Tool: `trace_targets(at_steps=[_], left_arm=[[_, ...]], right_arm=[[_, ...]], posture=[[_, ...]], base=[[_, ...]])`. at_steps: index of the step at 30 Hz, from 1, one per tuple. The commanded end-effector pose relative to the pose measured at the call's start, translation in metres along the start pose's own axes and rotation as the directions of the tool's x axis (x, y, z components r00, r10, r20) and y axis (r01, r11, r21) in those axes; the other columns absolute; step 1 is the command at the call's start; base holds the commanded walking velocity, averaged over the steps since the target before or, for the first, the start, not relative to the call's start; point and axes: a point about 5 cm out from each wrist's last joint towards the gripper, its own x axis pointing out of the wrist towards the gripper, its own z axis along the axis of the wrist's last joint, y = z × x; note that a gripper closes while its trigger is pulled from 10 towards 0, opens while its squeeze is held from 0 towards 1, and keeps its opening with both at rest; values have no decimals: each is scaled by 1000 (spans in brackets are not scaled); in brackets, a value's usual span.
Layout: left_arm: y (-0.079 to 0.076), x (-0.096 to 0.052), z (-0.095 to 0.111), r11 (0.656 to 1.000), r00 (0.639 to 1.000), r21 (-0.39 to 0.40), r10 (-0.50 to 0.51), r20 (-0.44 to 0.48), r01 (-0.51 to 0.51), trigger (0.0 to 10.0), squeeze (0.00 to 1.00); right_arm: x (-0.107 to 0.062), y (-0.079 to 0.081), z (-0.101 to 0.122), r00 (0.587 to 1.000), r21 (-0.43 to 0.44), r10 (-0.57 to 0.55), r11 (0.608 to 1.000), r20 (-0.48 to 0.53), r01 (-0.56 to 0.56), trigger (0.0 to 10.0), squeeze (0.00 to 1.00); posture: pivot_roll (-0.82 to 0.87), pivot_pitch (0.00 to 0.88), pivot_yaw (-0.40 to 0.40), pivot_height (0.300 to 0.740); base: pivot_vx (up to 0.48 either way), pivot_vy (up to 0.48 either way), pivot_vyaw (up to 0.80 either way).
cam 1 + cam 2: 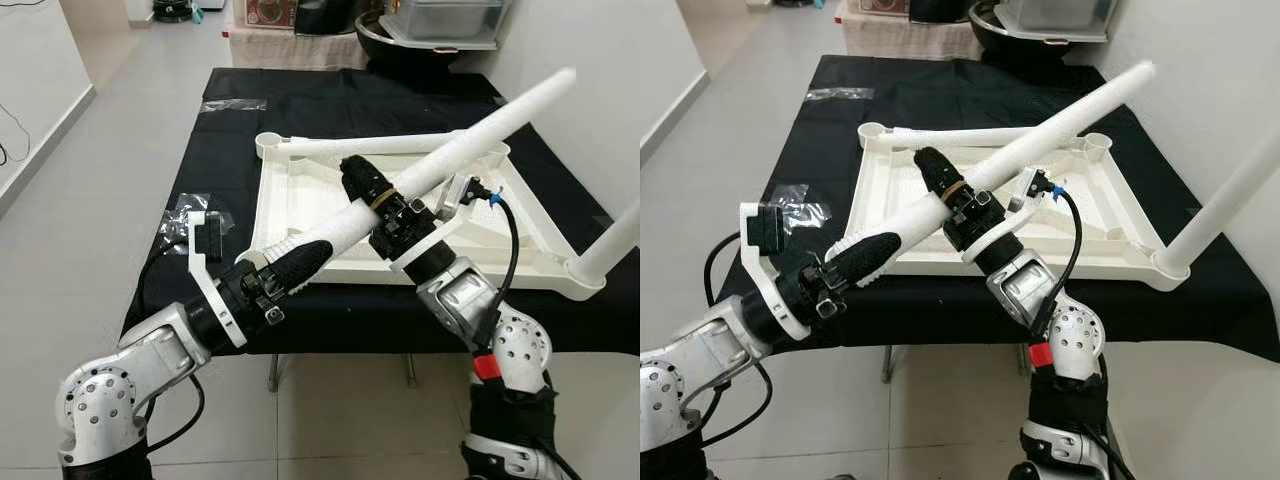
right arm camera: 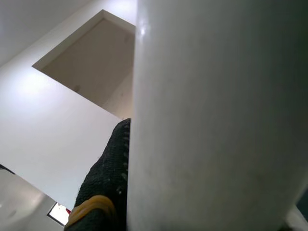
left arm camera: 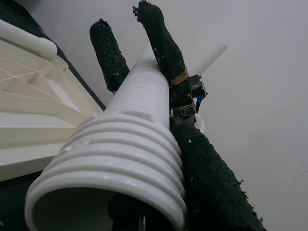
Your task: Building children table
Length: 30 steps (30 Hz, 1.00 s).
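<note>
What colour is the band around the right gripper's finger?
Yellow band on the right gripper's finger; clearest in the left wrist view.

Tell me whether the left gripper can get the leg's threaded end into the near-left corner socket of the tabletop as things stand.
Probably not yet. The left gripper and the right gripper both clamp the leg, which slants up across the tabletop, threaded end off its near-left edge, not pointing into any socket.

White plastic tabletop (image 1: 300,205) lies upside down on the black-covered table, ribbed underside facing up, with round sockets at its corners. One white leg (image 1: 620,245) is fitted in the near right corner socket, rising to the right. A second white leg (image 1: 470,140), threaded at its near end, is held tilted above the tabletop, far end highest.
</note>
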Motion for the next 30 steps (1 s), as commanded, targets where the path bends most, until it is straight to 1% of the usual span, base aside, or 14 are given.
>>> trace_targets(at_steps=[1, 4, 5, 9, 14, 15, 17, 23, 24, 25, 27, 28, 29, 30], left_arm=[[-7, 4, -9, 999, 997, -11, -47, -68, 46, 10000, 0], [-6, 3, -9, 999, 997, -14, -42, -68, 42, 10000, 0], [-4, 2, -11, 999, 996, -24, -23, -83, 21, 10000, 0], [0, 0, -13, 999, 994, -41, -6, -110, 2, 10000, 0], [1, -1, -14, 999, 993, -54, -7, -117, 1, 10000, 0], [3, -2, -14, 998, 994, -61, 8, -111, -14, 10000, 1000], [6, -3, -14, 997, 995, -75, 15, -100, -23, 10000, 1000], [4, -5, -13, 996, 996, -84, -6, -94, -2, 10000, 1000], [7, -7, -16, 998, 992, -57, 33, -118, -40, 10000, 1000], [8, -8, -17, 997, 990, -51, 50, -130, -57, 10000, 1000], [8, -8, -17, 997, 990, -51, 50, -130, -57, 10000, 1000], [9, -10, -20, 995, 989, -73, 52, -136, -62, 10000, 0], [9, -10, -20, 995, 989, -73, 52, -136, -62, 10000, 0], [9, -14, -24, 994, 987, -88, 51, -150, -64, 10000, 0]], right_arm=[[3, 2, -1, 1000, -28, -10, 1000, -21, 10, 0, 0], [2, 1, -2, 1000, -35, -18, 999, -22, 18, 0, 0], [2, 2, -2, 1000, -34, -17, 999, -22, 17, 0, 0], [2, 2, -2, 1000, -33, -16, 999, -22, 15, 0, 0], [2, 2, -3, 1000, -34, -15, 999, -22, 14, 0, 0], [1, 2, -2, 1000, -34, -15, 999, -20, 14, 0, 0], [1, 1, -2, 1000, -35, -16, 999, -16, 15, 0, 0], [2, 2, 0, 1000, -41, -14, 999, -9, 13, 0, 0], [3, 2, 4, 1000, -50, -14, 999, 3, 14, 0, 0], [3, 2, 6, 1000, -54, -14, 998, 7, 14, 0, 0], [3, 2, 6, 1000, -54, -14, 998, 7, 14, 0, 0], [5, 2, 10, 1000, -63, -14, 998, 21, 16, 0, 0], [5, 2, 10, 1000, -63, -14, 998, 21, 16, 0, 0], [6, 3, 18, 999, -78, -13, 997, 42, 16, 0, 0]], posture=[[82, 73, -74, 740], [81, 72, -75, 740], [82, 72, -75, 740], [83, 72, -77, 740], [81, 72, -74, 740], [81, 72, -75, 740], [82, 71, -73, 740], [82, 70, -75, 740], [86, 69, -75, 740], [86, 69, -75, 740], [86, 69, -75, 740], [84, 68, -74, 740], [84, 68, -74, 740], [85, 68, -74, 740]], base=[[0, 0, 0], [0, 0, 0], [0, 0, 0], [0, 0, 0], [0, 0, 0], [0, 0, 0], [0, 0, 0], [0, 0, 0], [0, 0, 0], [0, 0, 0], [0, 0, 0], [0, 0, 0], [0, 0, 0], [0, 0, 0]])
